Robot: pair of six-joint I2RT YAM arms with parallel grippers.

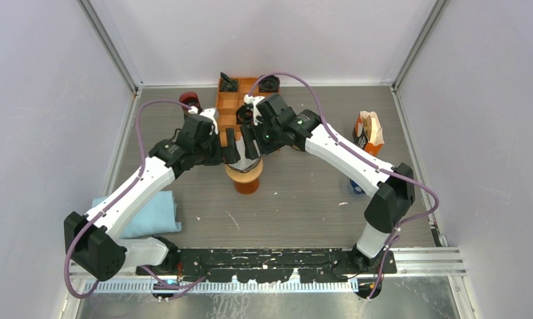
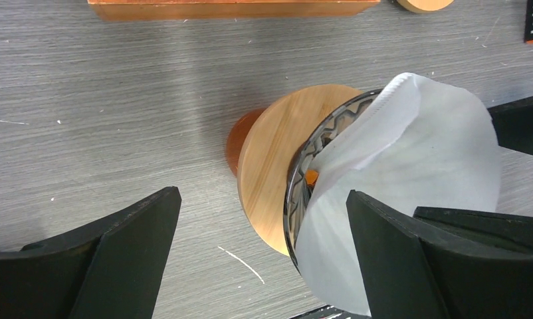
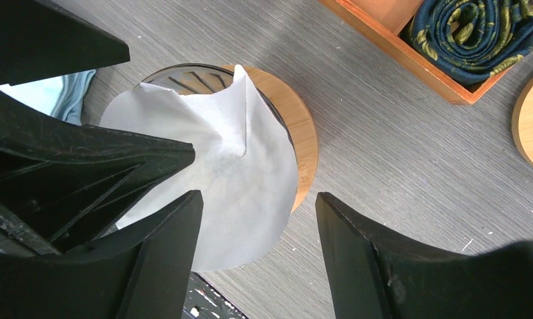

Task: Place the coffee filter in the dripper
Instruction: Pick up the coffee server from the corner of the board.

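The coffee filter [image 3: 244, 173] is seen resting in the dripper [image 2: 277, 159] on the desk [image 2: 117, 100]. The left hand [image 2: 262, 194] and the right hand [image 3: 258, 196] are held apart over it.

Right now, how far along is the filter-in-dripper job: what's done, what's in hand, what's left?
Done: the coffee filter lies in the dripper, though creased and overhanging its rim on one side. In hand: nothing; the left gripper and right gripper both stand open beside the paper. Left: probably seating the filter flatter, then backing the arms away.
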